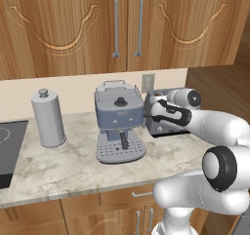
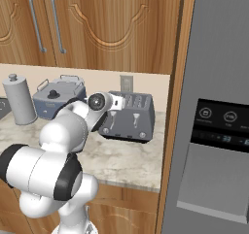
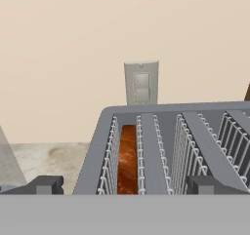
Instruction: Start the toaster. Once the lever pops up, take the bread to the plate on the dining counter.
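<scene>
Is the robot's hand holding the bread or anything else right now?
Nothing is held. The bread sits in the toaster slot, and the gripper is open.

espresso machine (image 1: 118,123), canister (image 1: 48,117), fridge (image 2: 219,107)

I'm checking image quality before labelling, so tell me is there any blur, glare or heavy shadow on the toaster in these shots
Left base view: sharp and evenly lit, but the arm covers most of the toaster.
Right base view: crisp, with a soft sheen on its front and no harsh shadow on the counter.
Hand view: in focus, with flat lighting and no glare; the bread sits darker down in its slot, and the tool tips are at the bottom.
</scene>
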